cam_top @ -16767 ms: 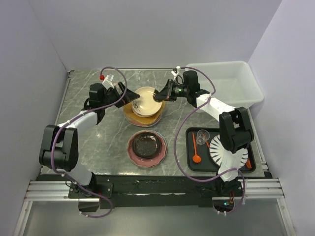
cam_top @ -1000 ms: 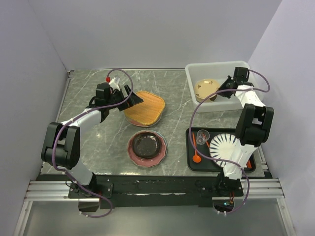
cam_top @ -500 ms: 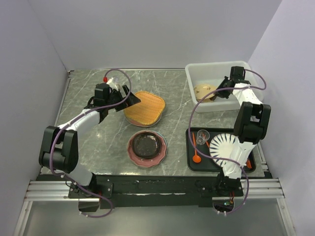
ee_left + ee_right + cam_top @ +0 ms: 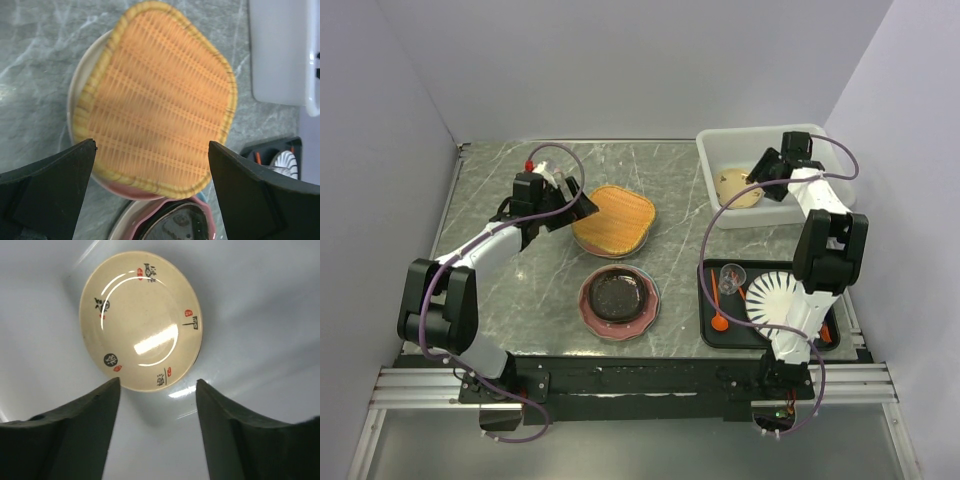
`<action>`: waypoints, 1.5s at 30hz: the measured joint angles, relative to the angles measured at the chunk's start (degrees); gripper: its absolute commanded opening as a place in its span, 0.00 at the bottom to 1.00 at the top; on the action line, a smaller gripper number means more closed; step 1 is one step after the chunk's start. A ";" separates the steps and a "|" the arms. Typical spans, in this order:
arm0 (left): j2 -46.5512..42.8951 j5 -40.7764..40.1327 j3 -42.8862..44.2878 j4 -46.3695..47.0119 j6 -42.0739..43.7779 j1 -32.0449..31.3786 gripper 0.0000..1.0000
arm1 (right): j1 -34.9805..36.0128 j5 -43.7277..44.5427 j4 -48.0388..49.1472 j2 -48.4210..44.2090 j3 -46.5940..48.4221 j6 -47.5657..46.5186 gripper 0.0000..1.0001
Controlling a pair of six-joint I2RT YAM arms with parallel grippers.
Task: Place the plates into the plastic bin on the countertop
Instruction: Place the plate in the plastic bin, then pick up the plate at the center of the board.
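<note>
Top external view: the orange plate [image 4: 613, 217] hides its stack at centre; only white and pink edges show. One cream plate [image 4: 140, 320] lies in the bin [image 4: 760, 216] at 1 o'clock. Two grippers, both spread and empty: left gripper [image 4: 152, 150] over orange, right gripper [image 4: 157, 385] over cream.

Top view high, whole countertop [image 4: 670, 170]; wrist views close, looking down.
</note>
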 measured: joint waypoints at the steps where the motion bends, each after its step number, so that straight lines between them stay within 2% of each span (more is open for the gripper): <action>1: -0.07 -0.68 0.02 -0.55 0.22 0.00 0.99 | 0.13 0.17 0.26 -0.61 -0.42 0.04 0.75; 6: -0.52 -4.13 0.04 -2.95 0.87 0.00 0.99 | 1.22 0.92 1.77 -6.19 -3.50 -0.04 0.78; 15: -0.55 -6.32 0.09 -3.96 1.20 0.04 0.99 | 4.79 -0.83 2.71 -13.97 -3.28 -0.87 0.78; 26: -0.22 0.42 -3.04 2.54 -0.50 4.04 0.98 | 6.08 -7.23 2.60 -14.32 -2.86 -1.05 0.78; 38: 2.29 4.35 -3.67 5.79 -0.94 4.42 0.95 | 10.58 -10.93 2.12 -14.34 -2.67 -1.18 0.78; 45: 3.19 6.34 -4.50 8.61 -1.84 4.50 0.93 | 10.82 -11.39 1.66 -14.34 -2.21 -1.31 0.79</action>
